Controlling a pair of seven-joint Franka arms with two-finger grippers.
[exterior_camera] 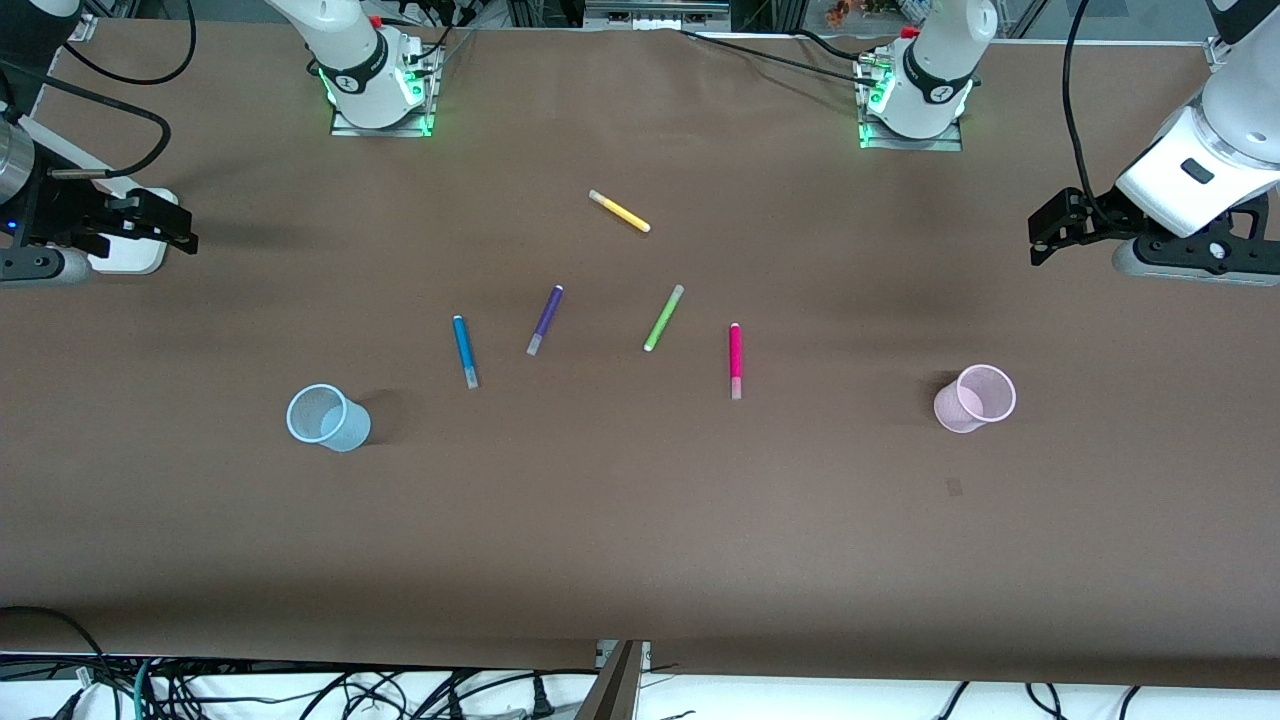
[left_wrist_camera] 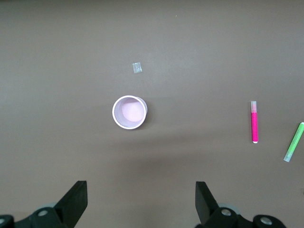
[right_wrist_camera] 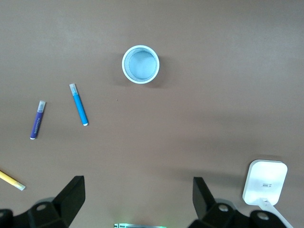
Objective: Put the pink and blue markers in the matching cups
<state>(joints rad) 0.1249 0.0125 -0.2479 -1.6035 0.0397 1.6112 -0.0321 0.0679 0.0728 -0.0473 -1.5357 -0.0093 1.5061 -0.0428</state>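
Note:
The pink marker (exterior_camera: 736, 360) lies on the brown table near the middle; it also shows in the left wrist view (left_wrist_camera: 254, 122). The blue marker (exterior_camera: 465, 351) lies toward the right arm's end (right_wrist_camera: 79, 104). The pale blue cup (exterior_camera: 328, 417) stands upright, nearer the front camera than the blue marker (right_wrist_camera: 140, 64). The pale pink cup (exterior_camera: 975, 398) stands upright toward the left arm's end (left_wrist_camera: 129, 112). My left gripper (exterior_camera: 1040, 235) (left_wrist_camera: 141, 190) hangs open and empty over the table's left-arm end. My right gripper (exterior_camera: 180, 225) (right_wrist_camera: 137, 187) hangs open and empty over the right-arm end.
A purple pen (exterior_camera: 545, 320), a lime-green pen (exterior_camera: 663, 318) and a yellow pen (exterior_camera: 620, 211) lie among the markers. A white box (exterior_camera: 130, 262) sits below the right gripper. A small patch (exterior_camera: 954, 487) marks the table near the pink cup.

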